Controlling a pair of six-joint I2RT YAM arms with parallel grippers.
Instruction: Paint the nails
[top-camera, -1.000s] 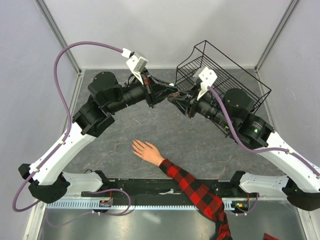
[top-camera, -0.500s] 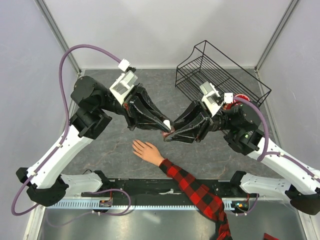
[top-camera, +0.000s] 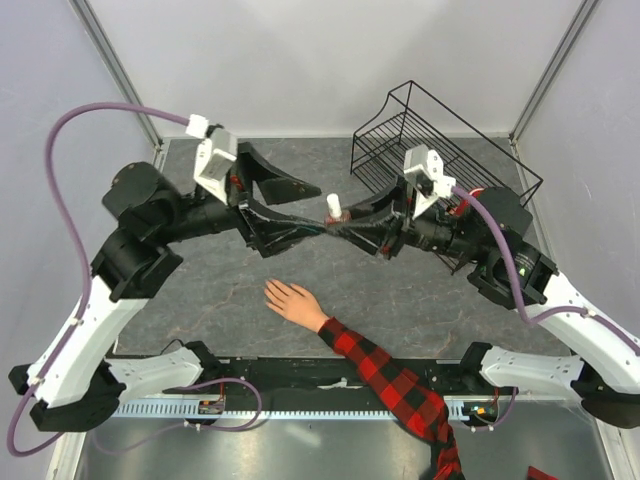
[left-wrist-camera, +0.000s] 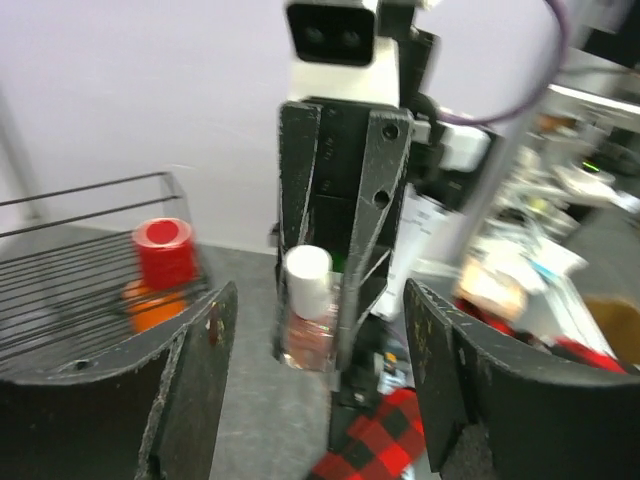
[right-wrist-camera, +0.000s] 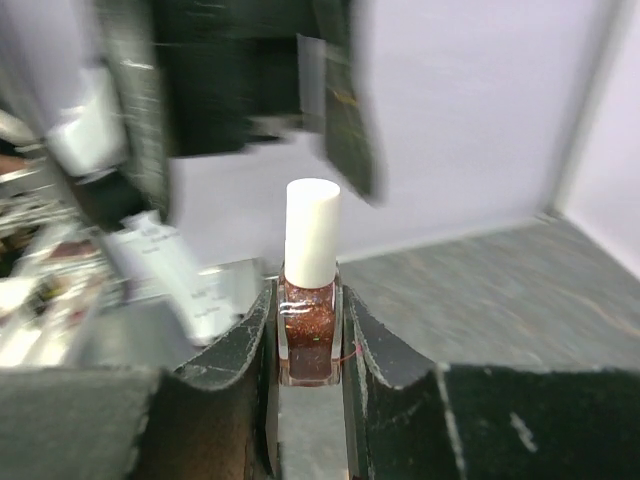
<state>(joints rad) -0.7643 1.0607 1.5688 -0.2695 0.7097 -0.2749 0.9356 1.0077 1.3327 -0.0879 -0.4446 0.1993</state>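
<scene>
The right jaws are clamped on the glass body of a nail polish bottle (right-wrist-camera: 310, 330), glittery red-brown with a white cap, held upright above the surface (top-camera: 215, 300). The left jaws stand wide apart and empty, facing that bottle just beyond their tips. The nails (top-camera: 270, 289), too small to make out, are on the pale hand (top-camera: 293, 303) lying flat nearer the arm bases.

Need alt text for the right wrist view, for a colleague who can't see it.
The right gripper is shut on a small bottle of glittery dark red polish, upright with its white cap on. Behind it are blurred black arm parts, the grey table and a pale wall.
</scene>
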